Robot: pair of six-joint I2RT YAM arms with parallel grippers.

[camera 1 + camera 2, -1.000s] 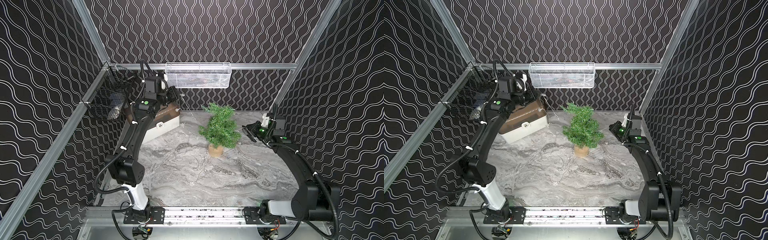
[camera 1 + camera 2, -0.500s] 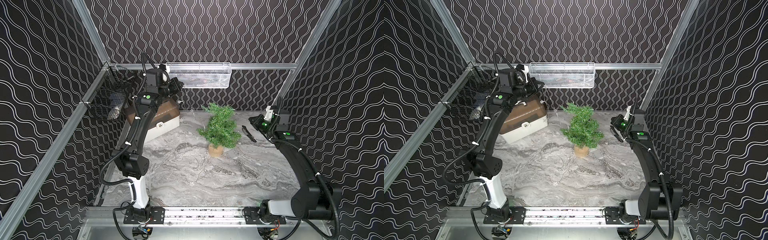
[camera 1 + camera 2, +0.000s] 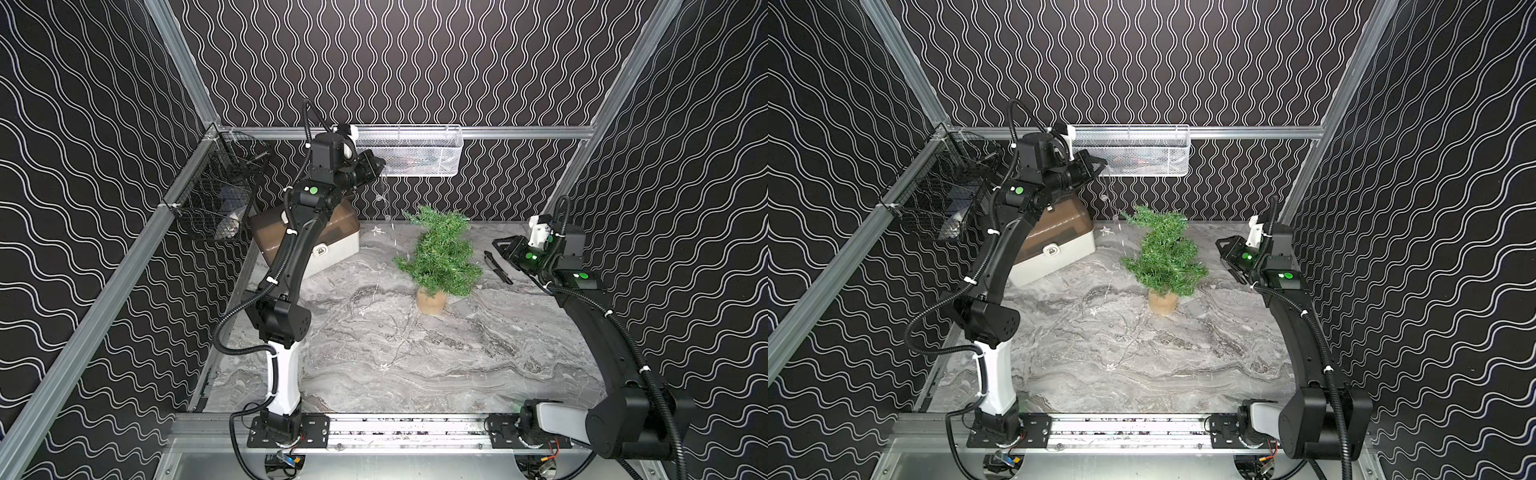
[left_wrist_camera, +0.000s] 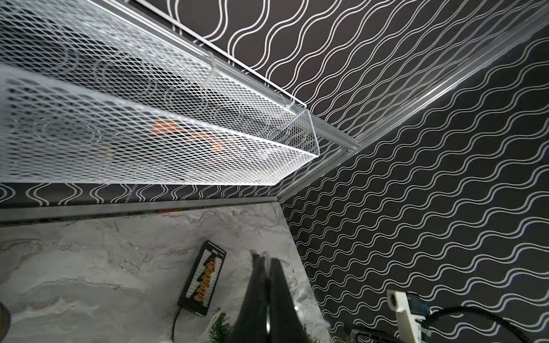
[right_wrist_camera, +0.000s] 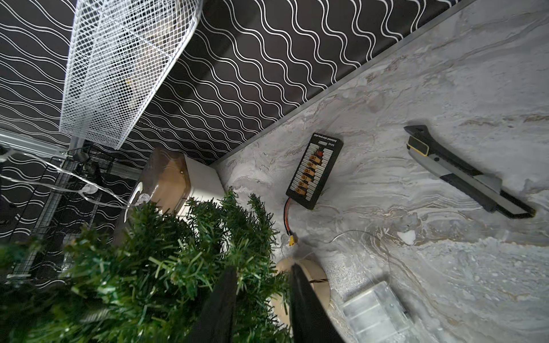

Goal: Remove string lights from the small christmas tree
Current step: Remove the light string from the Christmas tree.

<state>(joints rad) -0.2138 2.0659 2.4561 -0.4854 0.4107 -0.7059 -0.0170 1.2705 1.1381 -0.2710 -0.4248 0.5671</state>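
The small christmas tree (image 3: pixel 440 257) stands on its tan base (image 3: pixel 431 301) at mid-table, also seen in a top view (image 3: pixel 1163 257) and the right wrist view (image 5: pixel 148 267). My left gripper (image 3: pixel 376 166) is raised in front of the white mesh basket and is shut on the string lights (image 3: pixel 385 199). Their thin wire hangs down with clear bulbs and trails over the table (image 3: pixel 395 332). The fingers (image 4: pixel 261 267) press together. My right gripper (image 3: pixel 496 245) hovers just right of the tree, open and empty (image 5: pixel 263 267). The clear box (image 5: pixel 374 311) lies beside the base.
A white mesh basket (image 3: pixel 409 151) hangs on the back wall and a black wire basket (image 3: pixel 220 199) on the left wall. A brown-lidded storage box (image 3: pixel 316 237) sits back left. A utility knife (image 5: pixel 463 172) lies right of the tree and a black connector board (image 5: pixel 315 169) behind it.
My left arm has risen from over the storage box to the white basket, drawing the wire up. My right gripper has risen a little beside the tree and its jaws have parted.
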